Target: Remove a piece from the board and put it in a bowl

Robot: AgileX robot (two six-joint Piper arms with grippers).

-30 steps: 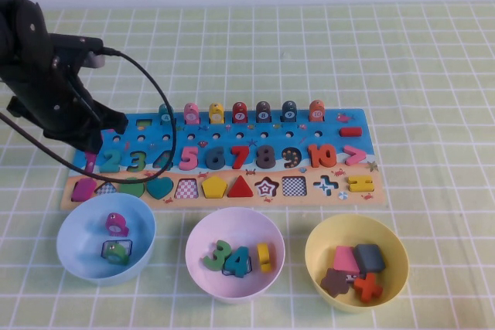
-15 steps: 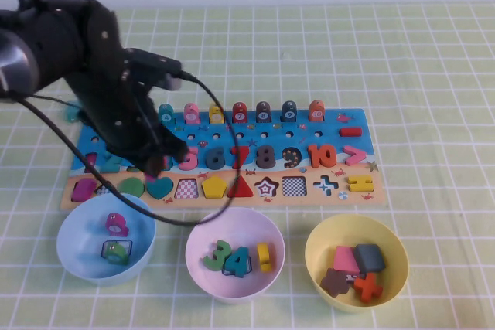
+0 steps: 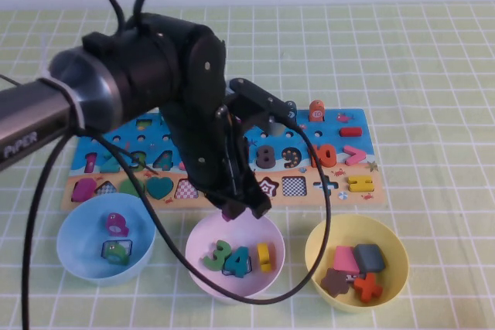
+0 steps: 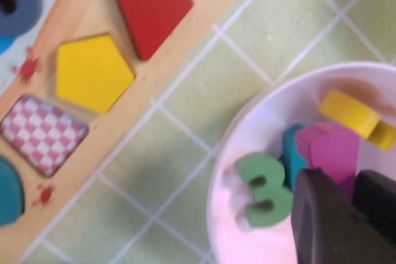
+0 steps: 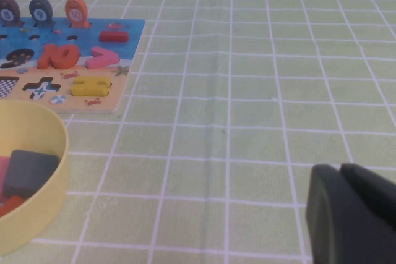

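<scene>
Above the bowl's (image 3: 203, 231) rear rim, the left gripper (image 3: 241, 211), moved over from the board's (image 3: 352, 183) left end, clamps the piece (image 4: 333, 149), ready for release; the right gripper (image 5: 352, 214), fingers together, is parked.

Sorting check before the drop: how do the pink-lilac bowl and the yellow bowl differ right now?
The pink-lilac bowl holds number pieces, a green 3 among them; the yellow bowl holds shape pieces. The left end effector, shut on the magenta piece, hangs over the pink-lilac bowl; nothing hangs over the yellow bowl. Both look the same size.
</scene>
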